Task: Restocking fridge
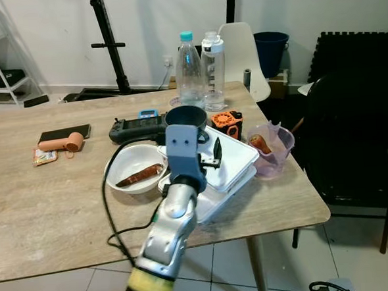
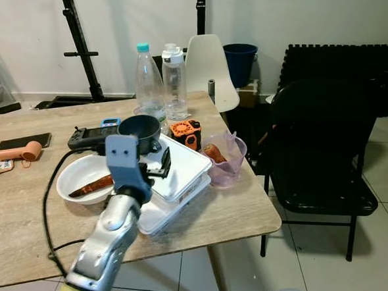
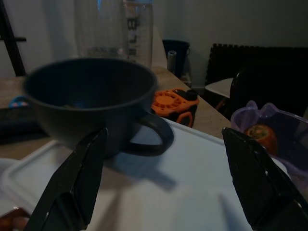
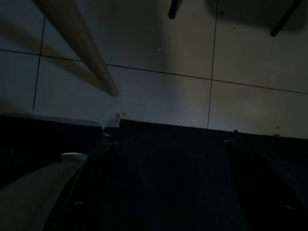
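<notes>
Hovering over the white lid (image 1: pixel 231 158), the left gripper (image 3: pixel 163 187) has its two black fingers (image 3: pixel 72 183) spread wide, and they hold nothing and touch nothing. Just beyond the left finger's tip stands the dark cup (image 3: pixel 91 103) on the far part of the lid. Its handle (image 3: pixel 154 137) points toward 3 o'clock in the head views, to the robot's right. The cup stands upright, mouth up.

The lid lies on a white tray (image 1: pixel 207 201) near the table's (image 1: pixel 46 214) front right corner. At 9 o'clock from the tray, touching it or nearly so, is a white bowl (image 1: pixel 126 164) with a brown root (image 1: pixel 140 175) inside; the root's long axis runs from 8 to 2 o'clock. At 3 o'clock from the lid stands a clear purple container (image 1: pixel 273 150) with an orange-brown vegetable (image 1: pixel 260 143) in it. Behind the cup, at 12 o'clock, are two clear bottles (image 1: pixel 189 70) side by side, and an orange device (image 1: pixel 227 123) lies at 3 o'clock from the cup. A black controller (image 1: pixel 135 127) is at 10 o'clock.

The right gripper (image 4: pixel 163 192) hangs low over the tiled floor (image 4: pixel 159 91); it is too dark to tell how its jaws stand.
</notes>
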{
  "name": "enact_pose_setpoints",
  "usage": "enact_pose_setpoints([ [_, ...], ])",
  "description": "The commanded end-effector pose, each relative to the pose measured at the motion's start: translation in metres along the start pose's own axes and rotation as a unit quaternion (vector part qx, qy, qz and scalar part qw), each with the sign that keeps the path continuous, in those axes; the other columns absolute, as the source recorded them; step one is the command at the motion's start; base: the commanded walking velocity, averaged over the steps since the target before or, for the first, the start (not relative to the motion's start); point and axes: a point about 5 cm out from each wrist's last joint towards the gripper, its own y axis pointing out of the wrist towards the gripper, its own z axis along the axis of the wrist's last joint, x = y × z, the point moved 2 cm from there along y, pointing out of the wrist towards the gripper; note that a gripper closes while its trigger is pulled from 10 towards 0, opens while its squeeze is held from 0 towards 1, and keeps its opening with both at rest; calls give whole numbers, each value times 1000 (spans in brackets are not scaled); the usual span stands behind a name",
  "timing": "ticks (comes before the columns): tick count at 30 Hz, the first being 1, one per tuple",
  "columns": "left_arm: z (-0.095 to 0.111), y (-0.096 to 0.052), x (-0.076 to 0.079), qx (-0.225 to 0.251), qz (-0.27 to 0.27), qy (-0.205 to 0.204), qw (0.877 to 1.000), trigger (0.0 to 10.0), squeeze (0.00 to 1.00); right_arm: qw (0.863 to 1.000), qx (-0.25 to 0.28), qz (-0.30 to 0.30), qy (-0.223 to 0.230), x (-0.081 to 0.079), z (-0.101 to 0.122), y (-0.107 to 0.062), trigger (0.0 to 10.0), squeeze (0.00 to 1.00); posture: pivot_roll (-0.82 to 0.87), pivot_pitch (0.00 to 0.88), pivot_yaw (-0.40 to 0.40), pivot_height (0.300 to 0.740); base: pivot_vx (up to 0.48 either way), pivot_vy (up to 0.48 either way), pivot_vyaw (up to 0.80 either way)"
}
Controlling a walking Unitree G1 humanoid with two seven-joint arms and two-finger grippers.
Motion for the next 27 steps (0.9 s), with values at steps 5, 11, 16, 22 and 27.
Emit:
enact_pose_setpoints([
  [5, -2, 15, -3, -17, 71, 39, 997, 10000, 0, 1000, -9, 4, -4, -3, -4, -1, 10000, 192, -126, 59, 17, 740, 0, 0, 0],
  [11, -1, 14, -5, -18, 125, 49, 991, 10000, 0, 1000, -12, 0, -2, 0, -7, -2, 10000, 192, -131, 57, 20, 740, 0, 0, 0],
  [16, -3, 11, -9, -23, 141, 49, 989, 10000, 0, 1000, -14, -1, -2, 2, -9, -3, 10000, 192, -126, 60, 17, 740, 0, 0, 0],
  [22, -9, 13, -21, -36, 179, 53, 982, 4667, 0, 1000, -15, 1, -3, -1, -9, -2, 10000, 192, -122, 61, 14, 740, 0, 0, 0],
  [27, -10, 13, -29, -38, 196, 42, 979, 0, 0, 1000, -11, 4, -4, -2, -5, -1, 10000, 196, -122, 66, 7, 740, 0, 0, 0],
])
